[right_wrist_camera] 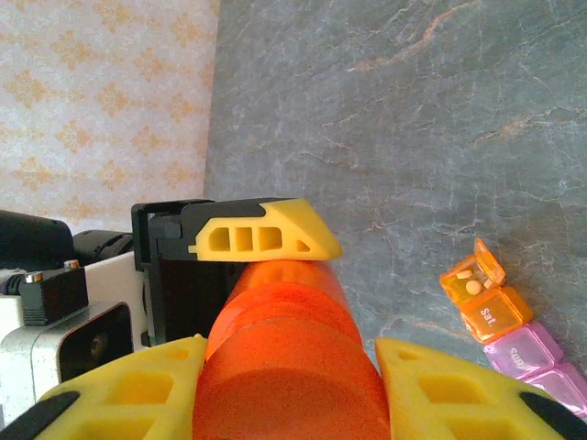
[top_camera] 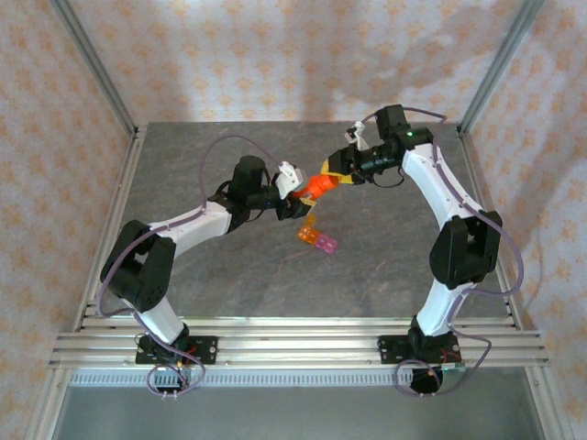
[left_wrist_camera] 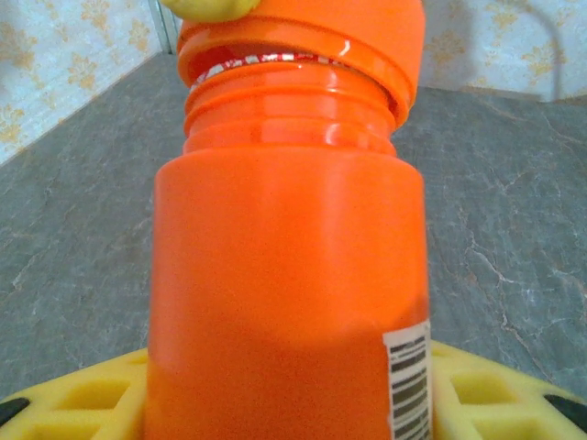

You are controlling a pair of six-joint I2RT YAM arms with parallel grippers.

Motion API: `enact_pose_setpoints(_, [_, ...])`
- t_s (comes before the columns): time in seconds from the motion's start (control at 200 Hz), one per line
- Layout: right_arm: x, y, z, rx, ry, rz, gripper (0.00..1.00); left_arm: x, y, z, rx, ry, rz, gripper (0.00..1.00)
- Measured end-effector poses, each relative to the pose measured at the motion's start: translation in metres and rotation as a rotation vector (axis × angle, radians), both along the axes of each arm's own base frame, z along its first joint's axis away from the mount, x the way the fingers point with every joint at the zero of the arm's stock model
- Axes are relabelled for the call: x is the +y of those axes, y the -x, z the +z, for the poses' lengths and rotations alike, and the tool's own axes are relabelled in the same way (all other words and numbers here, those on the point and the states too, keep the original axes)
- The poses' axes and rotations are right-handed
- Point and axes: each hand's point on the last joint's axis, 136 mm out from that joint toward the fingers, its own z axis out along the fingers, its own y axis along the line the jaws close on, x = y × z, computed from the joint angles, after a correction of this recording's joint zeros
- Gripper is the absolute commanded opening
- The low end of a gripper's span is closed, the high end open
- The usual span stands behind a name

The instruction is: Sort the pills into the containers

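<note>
The containers (top_camera: 317,240) lie flat on the grey table (top_camera: 229,284), near its middle: one strip of joined cells, orange at one end and pink at the other. In the right wrist view the containers (right_wrist_camera: 514,339) show the end orange cell (right_wrist_camera: 470,284) with its lid hinged up and small pale pills (right_wrist_camera: 471,286) inside; the next orange cell and the pink cells have their lids down. Beyond the orange end of the containers, on the side away from the arm bases, the orange bottle (top_camera: 315,188) is held off the table, lying roughly level between the two arms. The left gripper (top_camera: 295,192) reaches in from the left of the containers and is closed on the bottle body, with yellow fingers (left_wrist_camera: 83,394) at both sides of it. The right gripper (right_wrist_camera: 293,385) reaches in from the right of the containers and is clamped narrowly on the cap (left_wrist_camera: 367,37). The cap sits tilted on the bottle neck, with the threads and a white ring showing under its rim
</note>
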Motion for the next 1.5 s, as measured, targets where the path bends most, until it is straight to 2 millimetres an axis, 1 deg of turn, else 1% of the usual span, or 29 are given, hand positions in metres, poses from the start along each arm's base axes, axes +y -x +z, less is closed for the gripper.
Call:
enact_pose_setpoints(0.095, [0.001,0.001,0.000,-0.002,-0.007,0.010,0.34,-0.002,0.001,0.000,-0.008,-0.003,-0.007,0.00])
enact_pose_setpoints(0.355, [0.005,0.010,-0.006,-0.002,-0.013,0.076,0.34,-0.006,0.007,0.000,-0.014,-0.015,-0.039,0.00])
enact_pose_setpoints(0.631, [0.006,0.022,-0.003,-0.040,-0.047,0.168,0.35,-0.008,0.016,0.002,-0.005,-0.015,-0.076,0.00])
enact_pose_setpoints(0.841, [0.009,0.021,-0.006,-0.025,-0.094,0.212,0.34,-0.006,0.018,0.001,0.014,-0.031,-0.079,0.00])
enact_pose_setpoints(0.901, [0.010,0.021,-0.009,-0.010,-0.096,0.214,0.32,-0.005,0.019,-0.001,0.026,-0.039,-0.077,0.00])
enact_pose_setpoints(1.036, [0.012,0.021,-0.013,0.001,-0.084,0.208,0.31,-0.004,0.019,-0.004,0.037,-0.048,-0.070,0.00])
enact_pose_setpoints(1.251, [0.012,0.017,-0.020,0.022,-0.073,0.144,0.34,-0.002,0.017,-0.008,0.049,-0.066,-0.046,0.00])
enact_pose_setpoints(1.496, [0.012,0.010,-0.017,0.025,-0.075,0.065,0.38,-0.002,0.012,-0.005,0.050,-0.051,-0.015,0.00])
